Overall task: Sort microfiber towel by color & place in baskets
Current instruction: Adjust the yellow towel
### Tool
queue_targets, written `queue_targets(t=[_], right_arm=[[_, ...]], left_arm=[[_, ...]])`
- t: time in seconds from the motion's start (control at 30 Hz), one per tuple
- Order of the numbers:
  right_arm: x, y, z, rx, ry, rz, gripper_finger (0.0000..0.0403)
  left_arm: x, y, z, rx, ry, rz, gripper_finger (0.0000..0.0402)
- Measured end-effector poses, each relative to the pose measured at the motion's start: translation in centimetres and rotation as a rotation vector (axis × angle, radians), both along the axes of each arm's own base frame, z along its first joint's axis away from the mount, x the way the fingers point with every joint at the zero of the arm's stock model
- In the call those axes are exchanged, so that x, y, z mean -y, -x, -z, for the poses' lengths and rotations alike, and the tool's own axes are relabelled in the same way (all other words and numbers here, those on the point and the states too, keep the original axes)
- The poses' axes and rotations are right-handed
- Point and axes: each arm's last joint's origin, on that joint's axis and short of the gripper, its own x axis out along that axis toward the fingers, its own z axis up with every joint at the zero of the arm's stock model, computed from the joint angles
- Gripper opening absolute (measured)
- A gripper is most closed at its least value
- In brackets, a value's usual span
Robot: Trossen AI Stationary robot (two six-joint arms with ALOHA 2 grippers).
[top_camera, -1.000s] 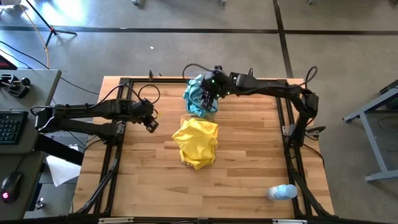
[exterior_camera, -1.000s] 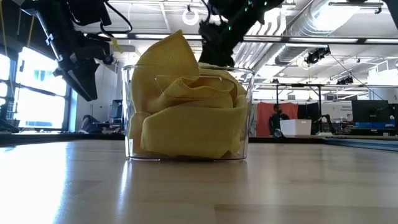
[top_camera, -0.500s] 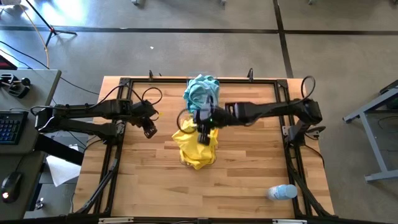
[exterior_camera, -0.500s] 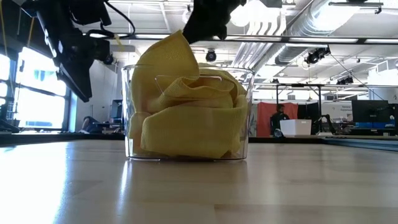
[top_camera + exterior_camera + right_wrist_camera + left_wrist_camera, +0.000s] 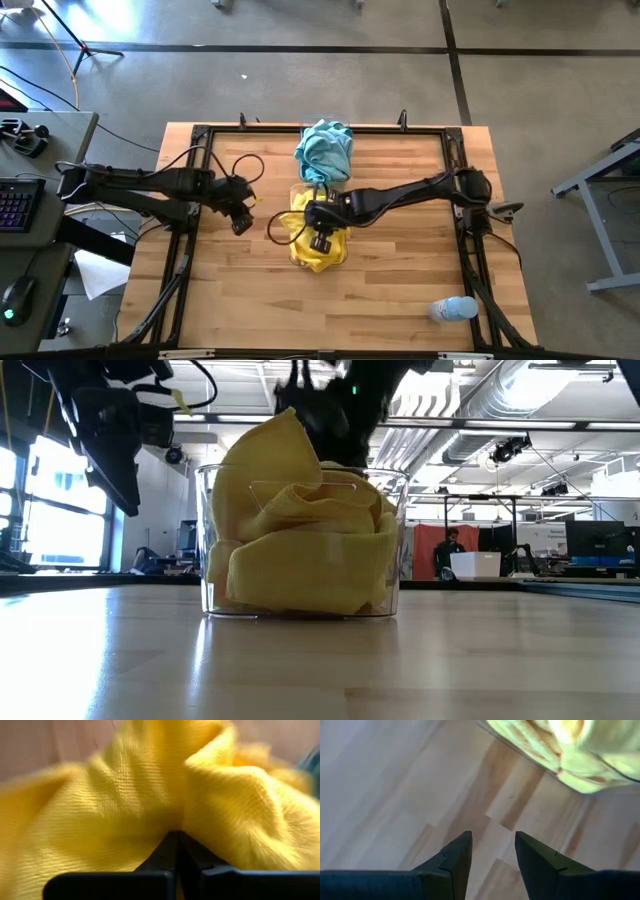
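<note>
Yellow microfiber towels [image 5: 318, 255] fill the nearer clear basket [image 5: 205, 540] at the table's middle and heap above its rim. Teal towels [image 5: 325, 150] are piled in the farther basket, whose walls barely show. My right gripper [image 5: 320, 240] is shut and sits on top of the yellow heap, its fingers pointing down. In the right wrist view its tips [image 5: 177, 837] sit in a crease of yellow cloth. My left gripper [image 5: 240, 220] hangs open over bare wood to the left of the yellow basket, with nothing between its fingers [image 5: 492, 850]. My right gripper meets the top of the yellow towel heap with its shut fingertips, in a crease between two folds [image 5: 180, 820]. It comes from above, pointing down. I cannot tell whether any cloth is caught between the tips. The towels rest in their basket.
A clear plastic bottle [image 5: 453, 308] lies near the table's near right corner. Black frame rails [image 5: 465, 240] run along the table's left, right and far sides. Bare wood shows in front of the yellow basket and to both sides of it.
My right gripper has swung from the teal pile at the far side toward the near edge, and now sits over the yellow heap. The yellow towels keep their shape. My left gripper has drifted slightly toward the near edge.
</note>
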Motion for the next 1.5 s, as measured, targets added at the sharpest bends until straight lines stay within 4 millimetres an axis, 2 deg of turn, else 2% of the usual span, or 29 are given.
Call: queue_targets(t=[0.1, 0.2, 0.33, 0.57, 0.77, 1.2, 1.37, 1.5], right_arm=[[0.1, -0.2, 2.2, -0.088, 0.004, 0.007, 0.0005], [0.1, -0.6, 3.7, -0.128, 0.003, 0.004, 0.0001], [0.3, -0.9, 4.5, -0.134, -0.002, 0.006, 0.0002], [0.4, -1.4, 4.5, -0.086, -0.014, 0.01, 0.0001], [0.4, -1.6, 4.5, -0.061, -0.054, 0.081, 0.0], [-1.5, -1.0, 4.7, -0.103, -0.029, 0.023, 0.0], [-1.6, -0.5, 3.5, -0.085, -0.053, 0.037, 0.0002], [-1.5, -0.1, 1.9, -0.05, -0.064, 0.06, 0.0022]], left_arm=[[0.7, -0.2, -0.1, 0.016, 0.013, 0.017, 0.014], [1.2, -0.2, -0.1, 0.017, 0.02, 0.025, 0.014], [1.7, -0.1, -0.1, 0.018, 0.027, 0.031, 0.014], [2.1, -0.1, -0.1, 0.019, 0.033, 0.03, 0.014], [2.1, -0.1, -0.1, 0.019, 0.04, 0.02, 0.014], [2.1, -0.1, -0.1, 0.019, 0.041, 0.019, 0.014], [2.1, -0.1, -0.1, 0.02, 0.04, 0.02, 0.014], [2.2, -0.1, -0.1, 0.02, 0.039, 0.022, 0.014]])
